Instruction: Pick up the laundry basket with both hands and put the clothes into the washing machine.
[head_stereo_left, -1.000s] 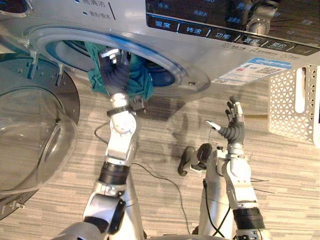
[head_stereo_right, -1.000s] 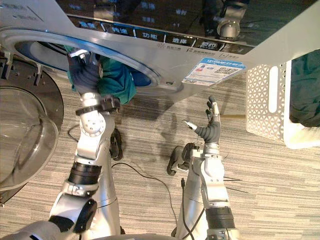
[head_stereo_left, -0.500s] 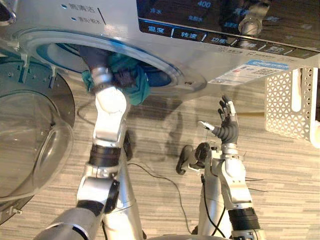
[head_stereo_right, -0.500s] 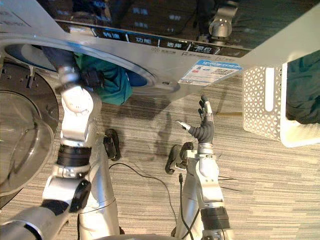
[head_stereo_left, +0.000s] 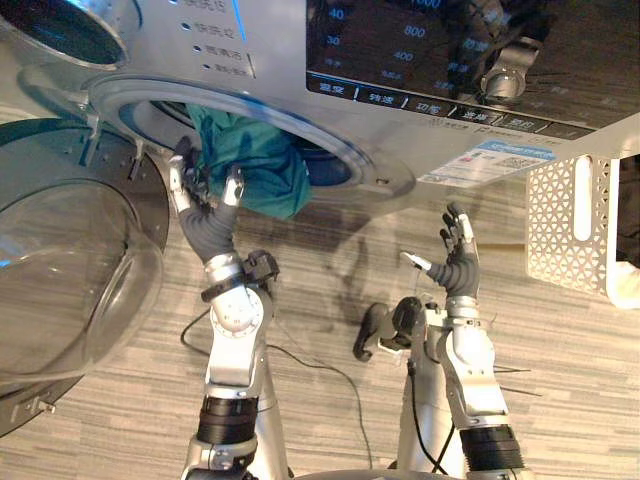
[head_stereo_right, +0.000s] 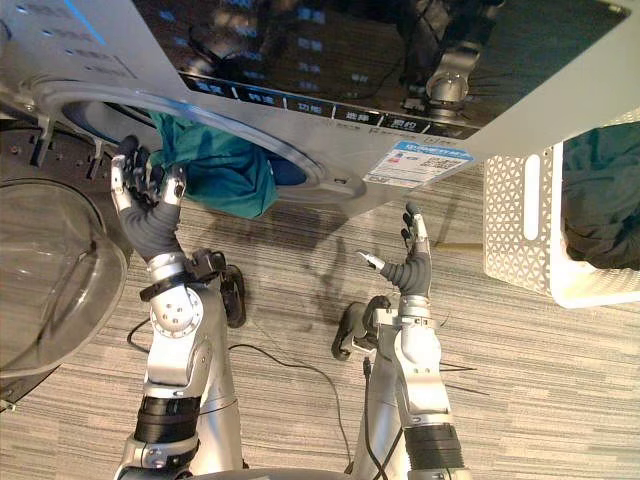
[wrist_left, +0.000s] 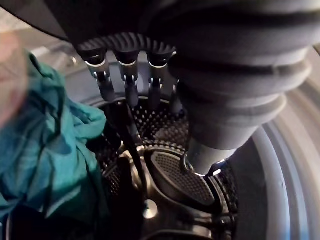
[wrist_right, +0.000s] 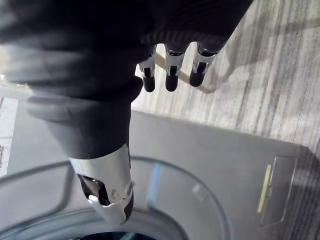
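- The left hand (head_stereo_left: 206, 226) is held up at the mouth of the washer (head_stereo_left: 275, 40), with fingers spread and straight and nothing gripped. In the left wrist view they are seen straight before the drum (wrist_left: 172, 175).
- A teal cloth (head_stereo_left: 252, 165) is seen just beside that hand, partly in the drum and partly hung over the rim of the opening. Whether it is touched by the fingertips cannot be told.
- The right hand (head_stereo_left: 458, 270) is held above the floor (head_stereo_left: 560, 380), well apart from the washer mouth, with fingers apart and empty.
- The door (head_stereo_left: 70, 270) is swung open to the left.
- The basket (head_stereo_right: 520, 215) is set on the floor to the right, gripped by neither hand, and dark green clothes (head_stereo_right: 600, 190) lie in it.
- The task is judged partly done: one garment is half loaded and needs to be pushed fully in, and the clothes in the basket are yet to be moved.
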